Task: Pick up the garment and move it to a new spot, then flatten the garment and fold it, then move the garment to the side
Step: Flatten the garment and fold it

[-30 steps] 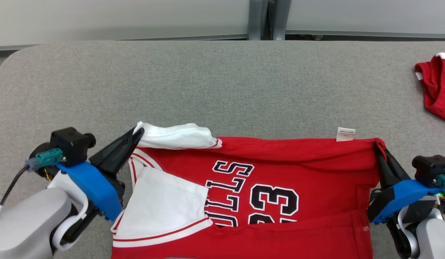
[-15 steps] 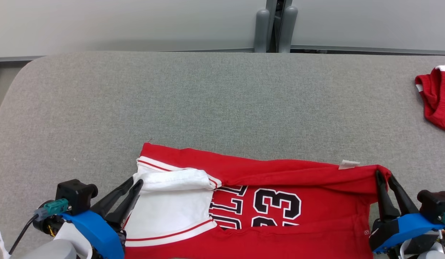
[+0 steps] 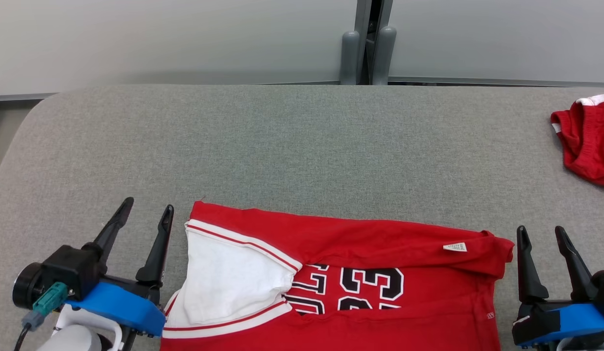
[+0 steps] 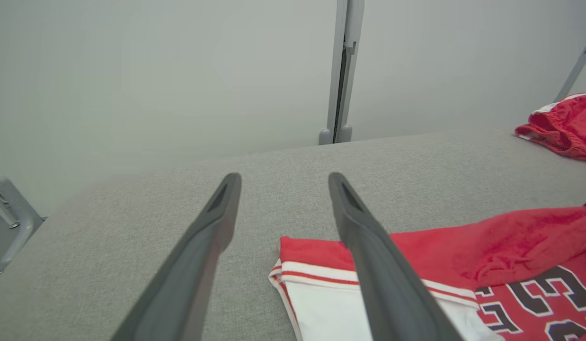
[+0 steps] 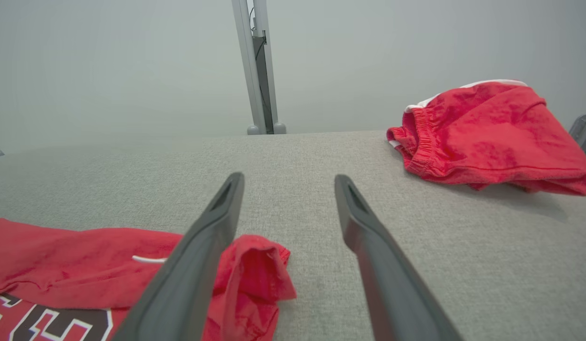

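The garment (image 3: 360,239) is a red jersey with a white sleeve panel and black-and-white lettering. It lies folded over on the grey table near the front edge, also seen in the left wrist view as the garment (image 4: 501,251) and in the right wrist view as the garment (image 5: 84,265). My left gripper (image 3: 147,207) stands open just left of its white sleeve, holding nothing. My right gripper (image 3: 541,234) stands open just right of its red corner, also empty. In each wrist view the two dark fingers are spread apart, left gripper (image 4: 282,182), right gripper (image 5: 287,182).
A second red piece of clothing (image 3: 587,141) with a white edge lies bunched at the far right of the table, also red clothing (image 5: 487,137). A grey post (image 3: 368,44) stands behind the table's far edge. The grey padded table (image 3: 302,146) stretches bare beyond the jersey.
Both grippers have opened and let go of the jersey's edge. The released edge has dropped folded over onto the jersey. The head camera has also shifted.
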